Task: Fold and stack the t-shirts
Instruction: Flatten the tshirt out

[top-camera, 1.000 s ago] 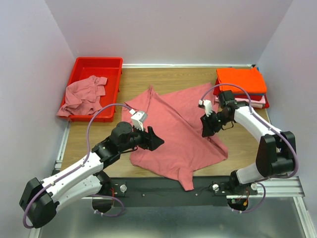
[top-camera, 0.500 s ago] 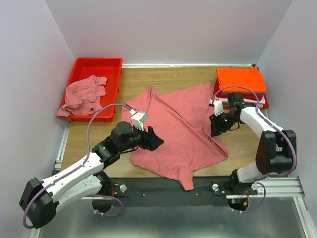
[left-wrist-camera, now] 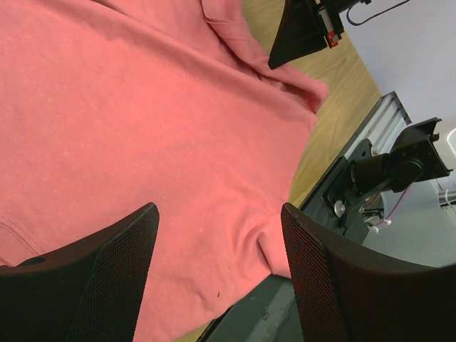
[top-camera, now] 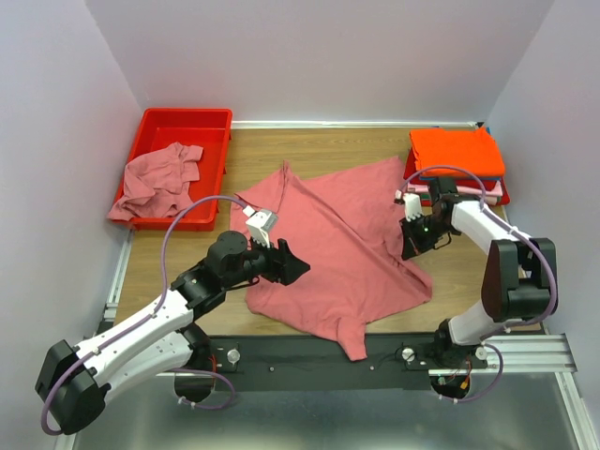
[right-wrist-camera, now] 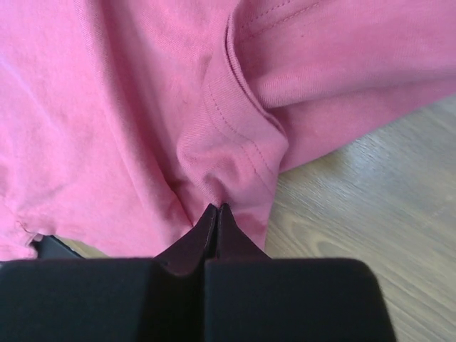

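A large dusty rose-pink t-shirt (top-camera: pixel 328 239) lies spread and rumpled across the middle of the table. My left gripper (top-camera: pixel 292 267) hovers open over its near left part; in the left wrist view (left-wrist-camera: pixel 217 235) the jaws stand wide apart above the cloth (left-wrist-camera: pixel 142 107). My right gripper (top-camera: pixel 410 249) is at the shirt's right edge, shut on a bunched fold of the hem (right-wrist-camera: pixel 235 160), with its tips (right-wrist-camera: pixel 216 208) low at the wood. A second rose-pink shirt (top-camera: pixel 159 178) lies crumpled in the red bin. A folded stack topped by an orange shirt (top-camera: pixel 455 150) sits at the back right.
The red plastic bin (top-camera: pixel 183 114) stands at the back left. Bare wood (top-camera: pixel 469 267) shows right of the shirt and also in the right wrist view (right-wrist-camera: pixel 370 199). The shirt's near sleeve hangs over the table's front edge onto the black rail (top-camera: pixel 309 356). My right gripper shows in the left wrist view (left-wrist-camera: pixel 303 32).
My right gripper has moved to the right and a little back, towards the folded stack, staying at the shirt's right edge. The left arm has hardly moved.
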### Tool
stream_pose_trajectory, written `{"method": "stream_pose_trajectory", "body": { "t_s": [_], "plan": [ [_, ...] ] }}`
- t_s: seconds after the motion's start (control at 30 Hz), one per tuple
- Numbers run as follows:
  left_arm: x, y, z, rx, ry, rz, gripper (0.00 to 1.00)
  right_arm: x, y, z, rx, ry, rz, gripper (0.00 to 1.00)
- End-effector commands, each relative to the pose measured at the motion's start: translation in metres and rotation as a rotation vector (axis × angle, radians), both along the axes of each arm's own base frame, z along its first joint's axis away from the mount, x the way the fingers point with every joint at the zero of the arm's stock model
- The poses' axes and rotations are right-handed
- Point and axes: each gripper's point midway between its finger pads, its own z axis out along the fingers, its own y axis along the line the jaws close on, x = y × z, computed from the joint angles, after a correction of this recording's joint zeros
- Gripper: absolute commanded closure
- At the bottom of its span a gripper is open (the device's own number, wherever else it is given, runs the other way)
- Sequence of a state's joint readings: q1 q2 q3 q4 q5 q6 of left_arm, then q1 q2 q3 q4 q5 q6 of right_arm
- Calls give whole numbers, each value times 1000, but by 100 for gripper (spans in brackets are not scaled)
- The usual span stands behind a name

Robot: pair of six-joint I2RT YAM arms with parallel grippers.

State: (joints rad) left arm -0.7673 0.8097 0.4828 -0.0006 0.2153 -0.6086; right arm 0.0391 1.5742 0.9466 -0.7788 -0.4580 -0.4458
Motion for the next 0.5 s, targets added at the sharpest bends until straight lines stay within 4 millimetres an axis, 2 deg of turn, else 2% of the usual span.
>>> {"method": "stream_pose_trajectory", "body": {
  "t_s": [0.0,0.1,0.13,0.27,0.33,0.4,0.43,0.47],
  "plan": [
    [3,2,5,-3,-29,16,23,17,-9,26,-51,-128,-10,100],
    [3,2,6,-6,-32,19,23,26,-28,40,-154,-202,-34,100],
    [3,2,6,-6,-32,19,23,28,-37,50,-208,-250,-48,100],
    [4,1,5,-4,-28,17,23,30,-50,72,-276,-352,-44,100],
    [5,0,5,-1,-29,14,23,24,-43,76,-240,-365,-20,100],
    [6,-2,4,3,-30,10,23,12,-19,78,-139,-351,62,100],
    [7,-2,4,4,-29,10,23,4,-9,71,-113,-327,94,100],
    [8,-3,6,4,-35,8,23,-5,11,65,-67,-303,160,100]
  ]
}}
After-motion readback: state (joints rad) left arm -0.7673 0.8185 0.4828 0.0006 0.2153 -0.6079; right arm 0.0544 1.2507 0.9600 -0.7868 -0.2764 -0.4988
